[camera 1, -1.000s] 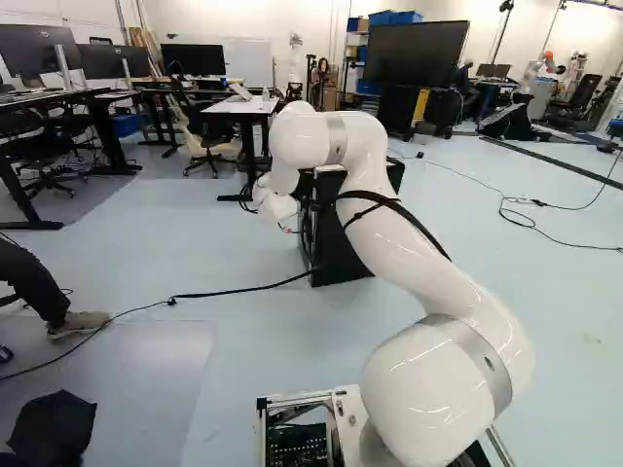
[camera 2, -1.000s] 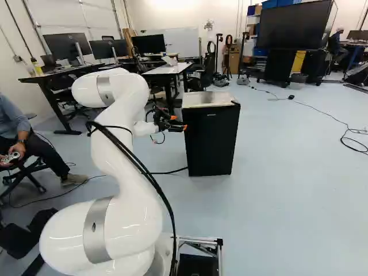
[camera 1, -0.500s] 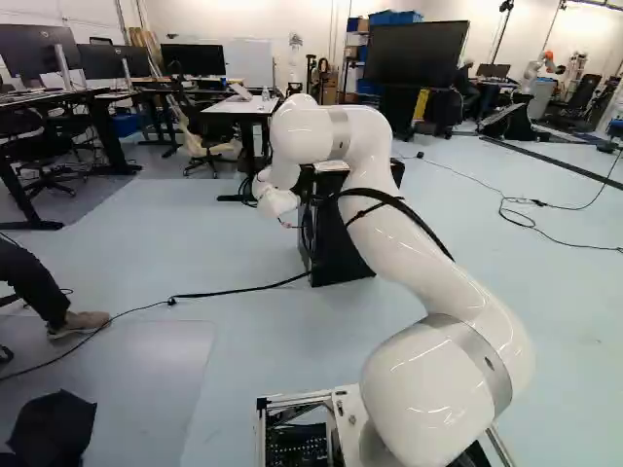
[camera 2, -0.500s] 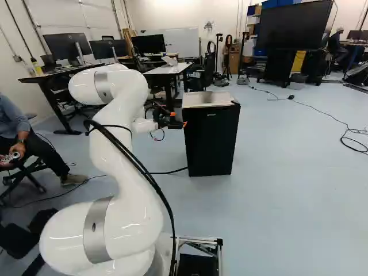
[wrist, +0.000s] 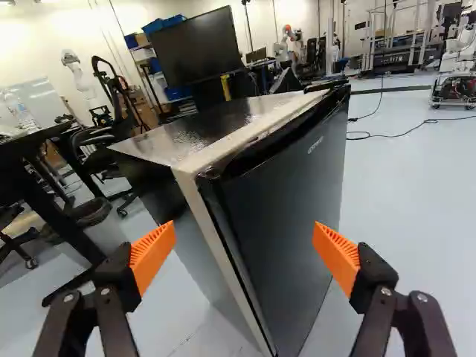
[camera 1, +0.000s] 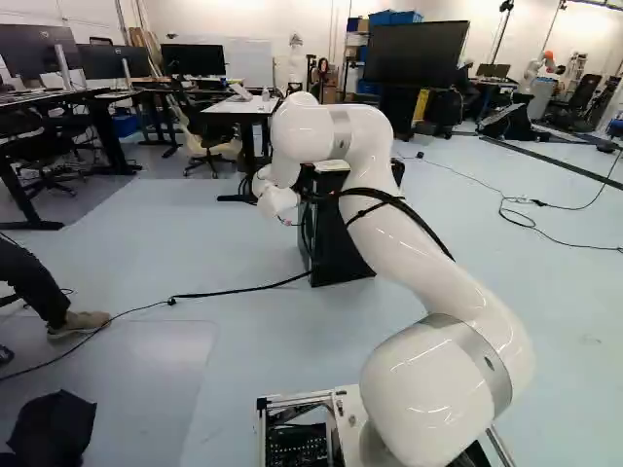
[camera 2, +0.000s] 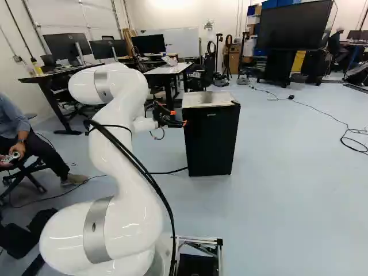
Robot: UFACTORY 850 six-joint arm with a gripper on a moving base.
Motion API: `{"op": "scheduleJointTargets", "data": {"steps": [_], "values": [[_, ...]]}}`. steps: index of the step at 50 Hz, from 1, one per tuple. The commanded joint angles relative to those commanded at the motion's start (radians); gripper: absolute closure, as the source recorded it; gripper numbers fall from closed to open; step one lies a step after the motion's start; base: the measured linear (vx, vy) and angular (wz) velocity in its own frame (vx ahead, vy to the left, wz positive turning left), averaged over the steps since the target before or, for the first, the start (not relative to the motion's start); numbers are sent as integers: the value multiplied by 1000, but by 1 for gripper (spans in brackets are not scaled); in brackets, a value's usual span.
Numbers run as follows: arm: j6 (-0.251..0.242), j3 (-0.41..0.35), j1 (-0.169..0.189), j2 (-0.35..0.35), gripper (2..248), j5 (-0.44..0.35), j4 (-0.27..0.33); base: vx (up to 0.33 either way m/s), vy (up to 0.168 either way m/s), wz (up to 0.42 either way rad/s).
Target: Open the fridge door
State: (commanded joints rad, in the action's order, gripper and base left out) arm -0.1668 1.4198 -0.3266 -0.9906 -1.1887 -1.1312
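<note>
The gripper [wrist: 244, 251] stands wide by the mini fridge [camera 2: 211, 138]; a misaligned advance could push the door [wrist: 288, 201] inward instead of catching it.

At the upper left of the right base view, two dark monitors [camera 2: 62, 47] and a yellow bottle [camera 2: 37, 68] stand on a dark tabletop [camera 2: 54, 73]. A whiteboard [camera 2: 181, 41] is at upper middle, a large screen [camera 2: 293, 26] at upper right, and a thin black cable [camera 2: 319, 110] curls across the floor [camera 2: 287, 172] below it. Blue bins [camera 1: 394, 17] sit at the top of the left base view; at its lower left lies something black [camera 1: 54, 426], perhaps a bag, though I can't be certain.
</note>
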Motion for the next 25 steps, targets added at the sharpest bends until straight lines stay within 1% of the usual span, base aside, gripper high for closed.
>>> {"op": "scheduleJointTargets", "data": {"steps": [25], "values": [[0,14,6,-8,3,0,0,0,0,0]]}}
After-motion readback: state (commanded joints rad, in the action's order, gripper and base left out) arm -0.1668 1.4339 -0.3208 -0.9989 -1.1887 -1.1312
